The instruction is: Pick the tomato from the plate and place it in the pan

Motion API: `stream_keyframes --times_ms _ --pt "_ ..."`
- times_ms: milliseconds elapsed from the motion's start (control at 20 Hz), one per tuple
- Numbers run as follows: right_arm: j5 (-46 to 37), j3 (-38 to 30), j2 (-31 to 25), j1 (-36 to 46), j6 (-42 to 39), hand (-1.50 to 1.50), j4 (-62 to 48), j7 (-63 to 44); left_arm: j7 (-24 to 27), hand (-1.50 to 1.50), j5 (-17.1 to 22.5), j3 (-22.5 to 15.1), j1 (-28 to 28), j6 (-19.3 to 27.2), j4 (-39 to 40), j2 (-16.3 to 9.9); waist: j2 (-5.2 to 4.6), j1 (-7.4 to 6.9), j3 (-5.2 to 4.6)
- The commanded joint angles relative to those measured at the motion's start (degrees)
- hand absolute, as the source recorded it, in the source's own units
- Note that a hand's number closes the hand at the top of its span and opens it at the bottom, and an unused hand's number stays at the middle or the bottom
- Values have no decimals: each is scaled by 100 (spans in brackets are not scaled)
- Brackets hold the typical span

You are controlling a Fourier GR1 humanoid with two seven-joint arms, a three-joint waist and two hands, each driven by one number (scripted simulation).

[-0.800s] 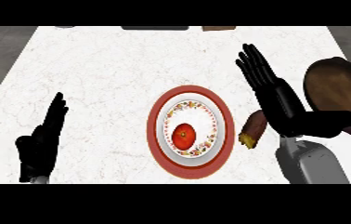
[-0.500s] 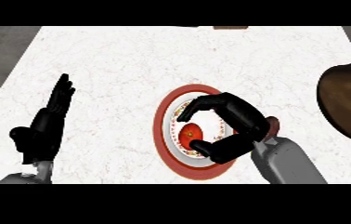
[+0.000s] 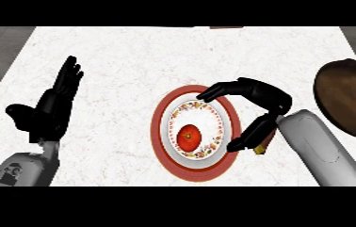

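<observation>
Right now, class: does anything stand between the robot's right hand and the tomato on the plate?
Nothing visible does. The right hand arches over the plate's right rim, fingers curled and holding nothing, and the tomato lies uncovered to its left.

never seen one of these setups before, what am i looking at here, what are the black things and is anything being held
You are looking steeply down at a kitchen counter from the robot's own head, so only its two grey forearms and black hands show, coming in from the bottom edge.

The left hand is at the left side, open with fingers up, simply resting.

The right hand is curved over the right side of the plate, fingers and thumb bent like an open claw. It holds nothing: the tomato lies on the plate, apart from the fingers.

The plate is white with a patterned ring and a red rim. At the right edge, the dark brown round shape is the pan, where the tomato is meant to go. A small yellowish thing peeks out by the right wrist; I cannot tell what it is.
</observation>
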State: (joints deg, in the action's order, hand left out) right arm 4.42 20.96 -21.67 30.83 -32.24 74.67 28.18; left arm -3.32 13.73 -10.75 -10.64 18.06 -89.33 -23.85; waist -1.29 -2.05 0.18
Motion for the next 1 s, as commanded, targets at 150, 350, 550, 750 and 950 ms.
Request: stream_keyframes --times_ms 150,350,550,750,950 --pt "-681 -149 -835 1543 -798 -150 -828 798 -128 0 98 151 -274 -154 192 24 83 11 -16" --pt "-1400 302 -1242 2209 -830 -150 -884 900 54 0 76 169 -390 -238 471 111 58 -5 -22" --pt "-1312 316 -840 2777 -974 -150 -1122 393 267 0 266 432 -137 -608 665 8 103 62 -24" --pt "-1750 471 -557 2857 -573 -150 -1114 717 296 0 -56 357 -348 -420 872 209 103 111 -20" --pt "-1530 372 -317 2856 -847 -150 -700 66 87 0 -165 401 -432 -308 733 311 132 188 -20"
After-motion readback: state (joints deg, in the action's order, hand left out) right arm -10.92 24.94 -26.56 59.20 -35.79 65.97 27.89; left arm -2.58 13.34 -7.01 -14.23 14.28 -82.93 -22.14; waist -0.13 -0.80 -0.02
